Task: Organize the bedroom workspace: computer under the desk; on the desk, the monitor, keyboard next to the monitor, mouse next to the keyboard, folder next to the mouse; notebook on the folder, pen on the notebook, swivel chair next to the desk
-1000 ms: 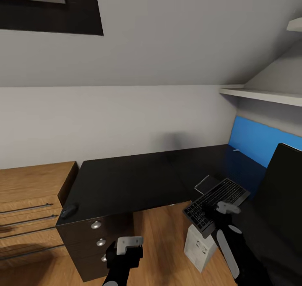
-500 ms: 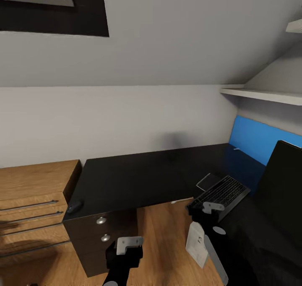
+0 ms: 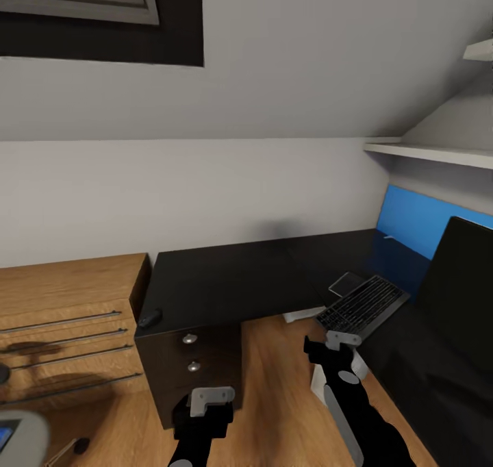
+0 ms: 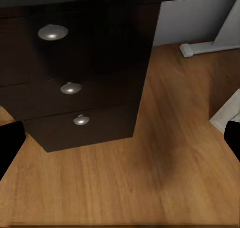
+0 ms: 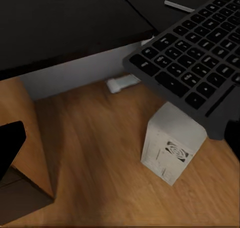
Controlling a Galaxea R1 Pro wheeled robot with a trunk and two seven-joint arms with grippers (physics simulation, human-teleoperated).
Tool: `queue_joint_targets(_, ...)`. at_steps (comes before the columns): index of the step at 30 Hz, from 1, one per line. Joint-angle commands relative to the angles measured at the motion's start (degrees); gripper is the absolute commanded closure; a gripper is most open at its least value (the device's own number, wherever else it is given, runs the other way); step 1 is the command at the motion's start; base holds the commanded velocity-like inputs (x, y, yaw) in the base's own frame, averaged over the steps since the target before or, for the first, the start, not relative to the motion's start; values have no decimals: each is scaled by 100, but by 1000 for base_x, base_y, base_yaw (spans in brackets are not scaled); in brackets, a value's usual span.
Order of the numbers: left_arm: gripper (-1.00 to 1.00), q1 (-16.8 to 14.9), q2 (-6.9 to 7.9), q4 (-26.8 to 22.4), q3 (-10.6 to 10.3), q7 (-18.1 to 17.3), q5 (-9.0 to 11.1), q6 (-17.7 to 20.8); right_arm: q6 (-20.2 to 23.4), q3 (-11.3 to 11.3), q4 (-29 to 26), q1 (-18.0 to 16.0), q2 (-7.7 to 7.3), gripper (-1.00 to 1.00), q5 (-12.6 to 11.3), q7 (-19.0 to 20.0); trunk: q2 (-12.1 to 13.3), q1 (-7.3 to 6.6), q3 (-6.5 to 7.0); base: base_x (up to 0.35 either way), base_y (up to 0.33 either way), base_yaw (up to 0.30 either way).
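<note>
Head view: we note the keyboard (image 3: 362,305) overhanging the tabletop (image 3: 246,279) edge, mouse (image 3: 149,316) at its left corner
Computer (image 5: 172,149): on floor
Jaws: both released, empty

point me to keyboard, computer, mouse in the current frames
keyboard (image 3: 361,307): head view, middle of the key field.
computer (image 5: 172,148): right wrist view, light grey front face, by the round emblem.
mouse (image 3: 150,316): head view, top of the small dark body at the desk's front left corner.
</note>
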Motion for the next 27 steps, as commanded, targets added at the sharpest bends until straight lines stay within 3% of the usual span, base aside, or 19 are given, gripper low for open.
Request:
queue_joint_targets(1,-100,-2,1,-8,-5,42,49,12,21,12,-9,-4,6,-100,-46,-46,-5,-1,-5,-143,76,0)
queue_joint_targets(8,-100,-2,0,-7,-10,42,47,13,13,-2,0,-5,29,-100,-49,-42,-5,-1,-5,-63,189,-93)
queue_joint_targets(22,-100,-2,1,-7,-10,42,46,18,-177,-2,8,-5,33,-100,-62,-45,-5,-1,-5,-94,310,-261)
queue_joint_targets(27,-100,-2,-2,-7,-10,42,49,20,-187,-2,12,-4,33,-100,-62,-45,-5,-1,-5,-23,149,-270)
